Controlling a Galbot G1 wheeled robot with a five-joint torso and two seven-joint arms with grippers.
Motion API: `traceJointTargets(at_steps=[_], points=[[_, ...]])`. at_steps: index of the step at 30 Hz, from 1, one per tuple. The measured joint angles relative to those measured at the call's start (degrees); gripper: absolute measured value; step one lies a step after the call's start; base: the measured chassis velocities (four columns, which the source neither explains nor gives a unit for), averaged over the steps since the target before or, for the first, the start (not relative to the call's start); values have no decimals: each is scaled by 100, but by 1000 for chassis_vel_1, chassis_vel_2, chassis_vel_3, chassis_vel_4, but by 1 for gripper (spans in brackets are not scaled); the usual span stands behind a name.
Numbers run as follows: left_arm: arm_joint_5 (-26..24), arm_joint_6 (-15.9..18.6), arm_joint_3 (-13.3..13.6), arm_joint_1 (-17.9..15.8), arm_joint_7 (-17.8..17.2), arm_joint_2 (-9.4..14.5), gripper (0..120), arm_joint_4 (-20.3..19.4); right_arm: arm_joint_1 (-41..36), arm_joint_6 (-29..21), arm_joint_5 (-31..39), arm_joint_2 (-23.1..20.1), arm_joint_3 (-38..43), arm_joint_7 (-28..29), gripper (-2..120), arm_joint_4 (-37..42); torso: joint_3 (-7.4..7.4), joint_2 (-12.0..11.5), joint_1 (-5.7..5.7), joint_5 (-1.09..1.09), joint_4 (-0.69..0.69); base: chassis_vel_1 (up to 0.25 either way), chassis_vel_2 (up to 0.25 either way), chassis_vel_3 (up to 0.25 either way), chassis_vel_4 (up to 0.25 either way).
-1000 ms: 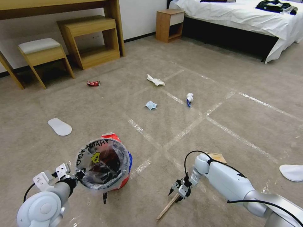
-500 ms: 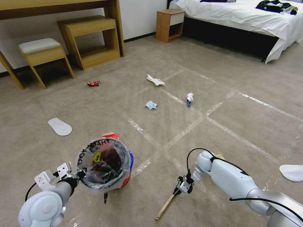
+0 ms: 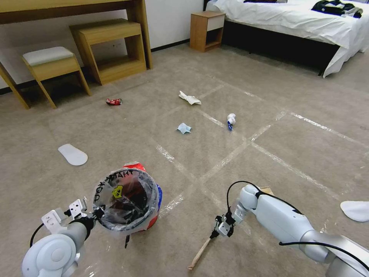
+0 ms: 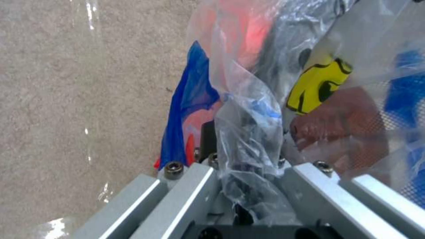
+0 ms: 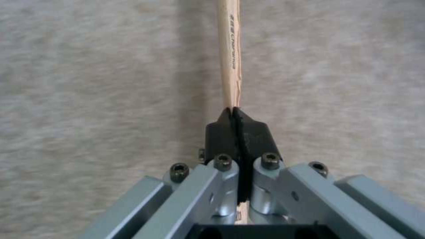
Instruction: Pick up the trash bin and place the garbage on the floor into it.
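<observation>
The trash bin (image 3: pixel 150 207), a red bucket with a blue rim and a clear "THANK YOU" liner, is at lower left. My left gripper (image 3: pixel 98 212) is shut on its near rim and bag (image 4: pixel 248 132). My right gripper (image 3: pixel 215 231) is shut on the upper end of a thin wooden stick (image 3: pixel 199 253), whose far end rests on the floor (image 3: pixel 269 127). The right wrist view shows the fingertips (image 5: pixel 223 126) pinching the stick (image 5: pixel 229 59). More garbage lies farther off: a crushed red can (image 3: pixel 113 101), white paper (image 3: pixel 189 98), a blue mask (image 3: pixel 183 128) and a white-blue wad (image 3: pixel 230 118). A brown paper bag (image 3: pixel 267 190) peeks out behind my right arm.
White slippers lie at left (image 3: pixel 72 154) and far right (image 3: pixel 355 210). A stool (image 3: pixel 50 61), a low wooden table (image 3: pixel 111 48) and a desk stand along the back wall. A nightstand (image 3: pixel 206 30) and a bed (image 3: pixel 300 21) are at back right. Open carpet lies between.
My right gripper's fingers have shut on the stick's upper end, and that end has shifted slightly left. The bin and my left gripper have barely moved.
</observation>
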Motion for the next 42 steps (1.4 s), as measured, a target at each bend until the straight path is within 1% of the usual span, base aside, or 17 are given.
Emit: traceJointTargets(at_steps=[9,12,18,21,22,24,25,28,29,30,31,32,35,36,38,39,42], points=[[-81,0,-1,-26,-40,66,1,45,323,-3,312,94,504,6,0,-36,0,0,0,0,2,0,0,0,0],[-196,0,-19,-59,-116,145,1,45,635,-5,508,-7,934,10,0,-263,0,0,0,-2,1,0,0,0,0],[-478,4,-41,-101,-299,251,1,-6,843,-12,695,-151,1751,58,0,-638,0,0,0,1,2,0,0,0,0],[-731,6,-58,-156,-441,346,1,-86,761,-212,1259,-424,2312,170,0,-754,0,0,0,0,1,0,0,0,0],[-731,6,-58,-156,-441,346,1,-86,761,-212,1259,-424,2312,170,0,-754,0,0,0,0,1,0,0,0,0],[-810,6,-61,-173,-480,408,1,-116,458,-579,2232,-708,2482,336,0,-605,0,-1,0,2,-2,0,0,0,0],[-810,6,-61,-173,-480,408,1,-116,458,-579,2232,-708,2482,336,0,-605,0,-1,0,2,-2,0,0,0,0],[-952,-2,-59,-183,-523,496,1,-213,-207,-1216,4009,-1070,2657,638,0,9,0,0,0,2,-2,0,0,0,0],[-952,-2,-59,-183,-523,496,1,-213,-207,-1216,4009,-1070,2657,638,0,9,0,0,0,2,-2,0,0,0,0],[-1000,-7,-59,-189,-534,545,1,-239,-562,-1506,4933,-1227,2690,811,0,463,0,0,0,3,0,0,0,0,0],[-1041,-25,-52,-195,-533,577,1,-249,-841,-1745,5499,-1326,2727,980,0,886,0,0,0,2,0,0,0,0,0],[-1041,-25,-52,-195,-533,577,1,-249,-841,-1745,5499,-1326,2727,980,0,886,0,0,0,2,0,0,0,0,0],[-1135,-75,24,-260,-446,613,1,-256,-1571,-2390,6801,-1502,2879,1448,0,2247,-1,0,0,-3,0,0,0,0,0],[-1135,-75,24,-260,-446,613,1,-256,-1571,-2390,6801,-1502,2879,1448,0,2247,-1,0,0,-3,0,0,0,0,0],[-1141,-104,145,-332,-382,598,1,-181,-1980,-2781,7474,-1493,2928,1812,0,3157,-1,0,0,0,0,0,0,0,0],[-1141,-104,145,-332,-382,598,1,-181,-1980,-2781,7474,-1493,2928,1812,0,3157,-1,0,0,0,0,0,0,0,0],[-1122,-134,261,-416,-234,565,1,-77,-2140,-3019,7709,-1331,2827,2078,0,3870,-1,0,0,-2,0,0,0,0,0]])
